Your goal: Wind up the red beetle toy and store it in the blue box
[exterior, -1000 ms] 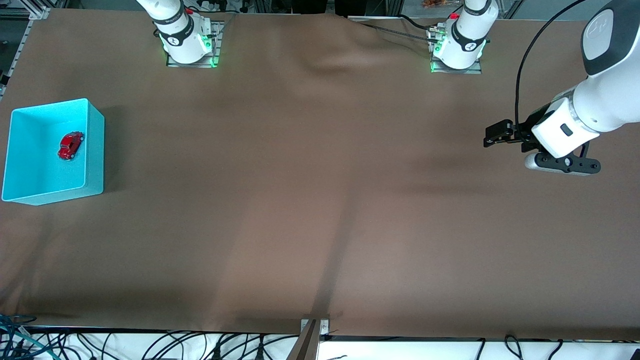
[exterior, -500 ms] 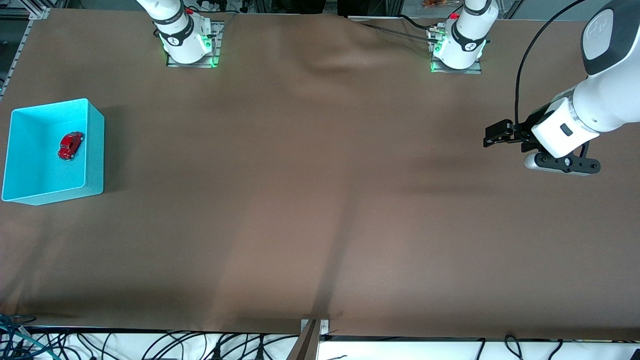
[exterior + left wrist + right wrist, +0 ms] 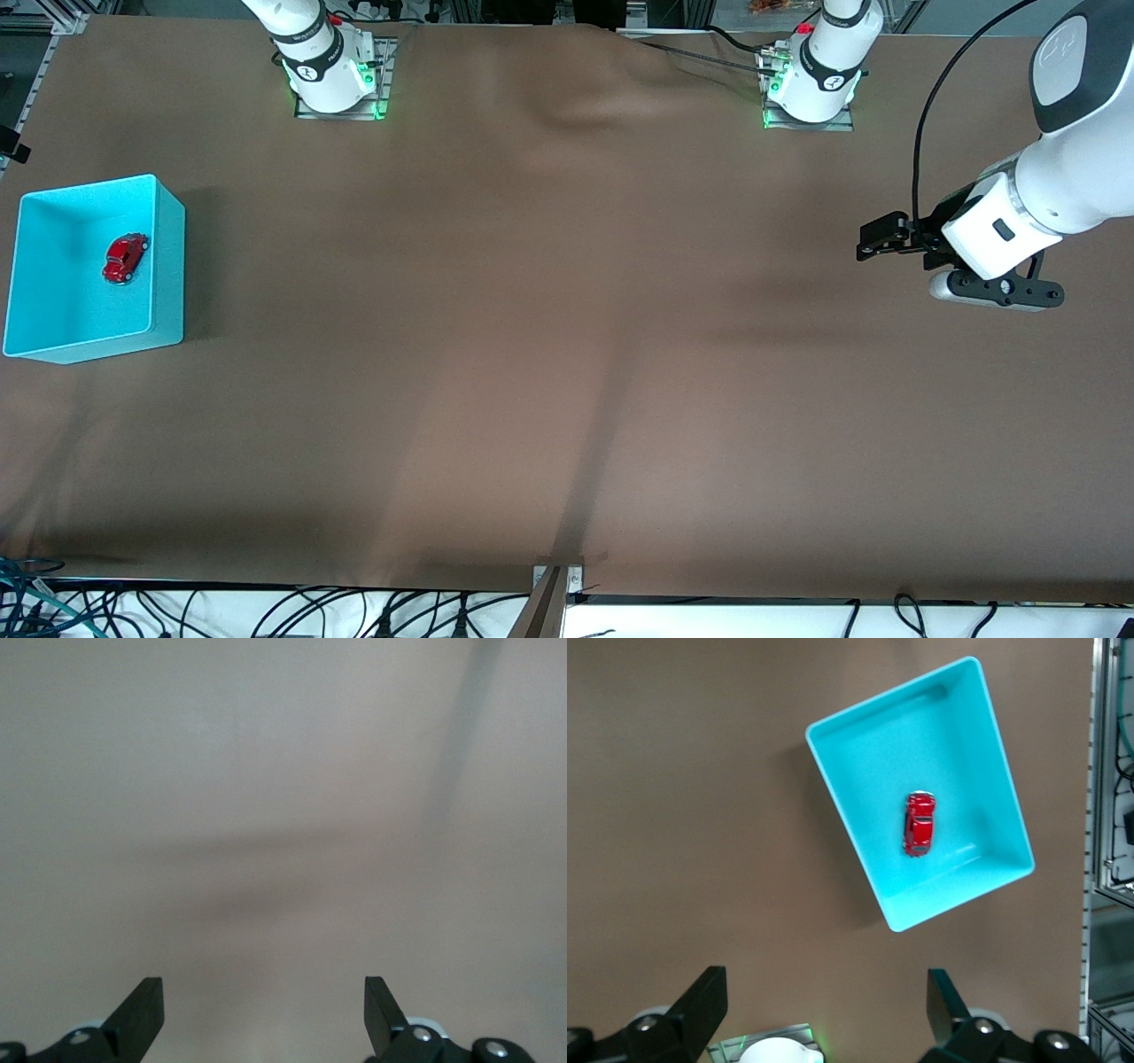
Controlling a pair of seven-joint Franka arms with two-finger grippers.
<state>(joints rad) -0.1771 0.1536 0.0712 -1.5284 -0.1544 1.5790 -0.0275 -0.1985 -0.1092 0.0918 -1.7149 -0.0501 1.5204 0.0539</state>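
The red beetle toy (image 3: 125, 258) lies inside the blue box (image 3: 168, 266), on the floor of the box, on its wheels. The blue box stands on the brown worktop (image 3: 549, 354) at the right arm's end. The left gripper (image 3: 873, 240) hangs over bare worktop at the left arm's end, well apart from the box; its arm is bent and the wrist points nearly straight down. Its fingers (image 3: 142, 1014) are spread apart and hold nothing. The right gripper (image 3: 824, 1014) is high above the box and looks down on it, its fingers (image 3: 704, 1001) also spread and empty.
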